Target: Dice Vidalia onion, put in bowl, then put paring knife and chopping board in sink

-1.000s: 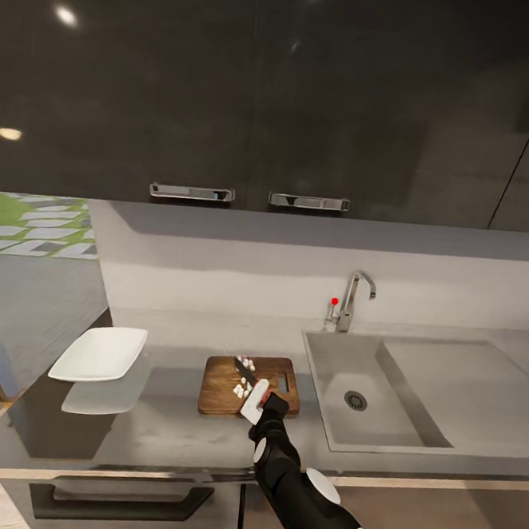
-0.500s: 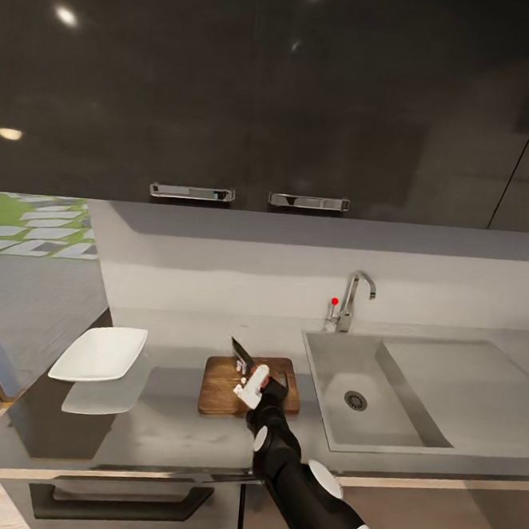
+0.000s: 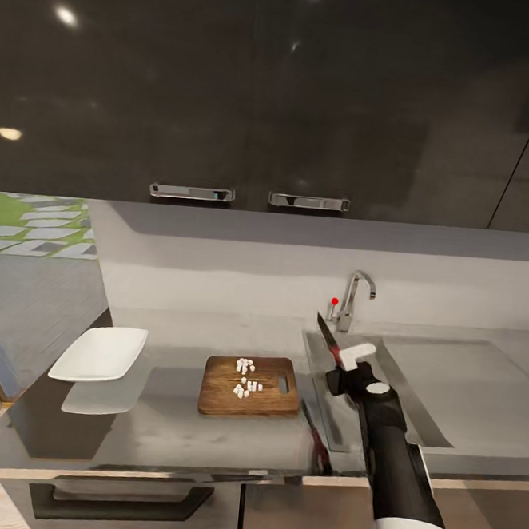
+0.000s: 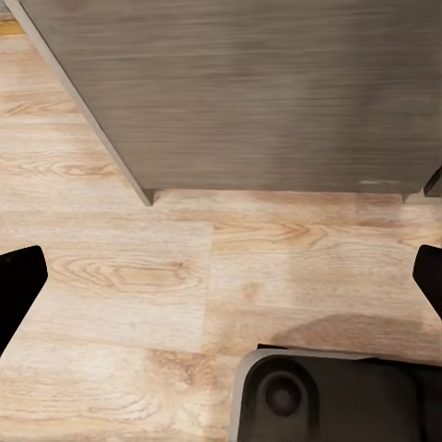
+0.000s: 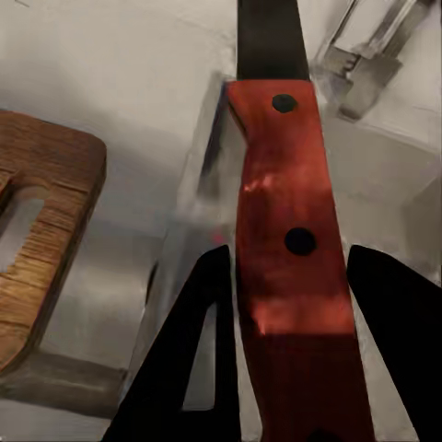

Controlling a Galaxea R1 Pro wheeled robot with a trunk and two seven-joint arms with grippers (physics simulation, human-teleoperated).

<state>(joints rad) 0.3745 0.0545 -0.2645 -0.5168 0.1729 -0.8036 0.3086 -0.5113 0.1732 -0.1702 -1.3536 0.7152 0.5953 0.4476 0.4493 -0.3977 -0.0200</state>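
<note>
The chopping board (image 3: 269, 400) lies on the countertop (image 3: 169, 433), left of the sink (image 3: 411, 426). Several small white pieces of diced onion (image 3: 246, 378) are scattered on it. My right gripper (image 3: 349, 362) is shut on the paring knife (image 3: 331, 344), held above the sink's left rim with the dark blade pointing up toward the tap (image 3: 356, 298). The right wrist view shows the red-orange handle (image 5: 285, 249) between the black fingers (image 5: 198, 359), with the board's slot end (image 5: 37, 230) to one side. The white bowl (image 3: 100, 353) sits at the counter's left end. My left gripper (image 4: 221, 276) is open.
Dark wall cabinets with chrome handles (image 3: 192, 192) hang above the counter. Beyond the sink's basin lies its flat drainboard (image 3: 464, 370). The left wrist view looks down on a wooden floor (image 4: 138, 276), a grey cabinet side (image 4: 258, 92) and the robot's dark base (image 4: 322, 396).
My right arm has swung right, from over the chopping board to above the sink's left rim, carrying the knife. The diced pieces on the board are now uncovered.
</note>
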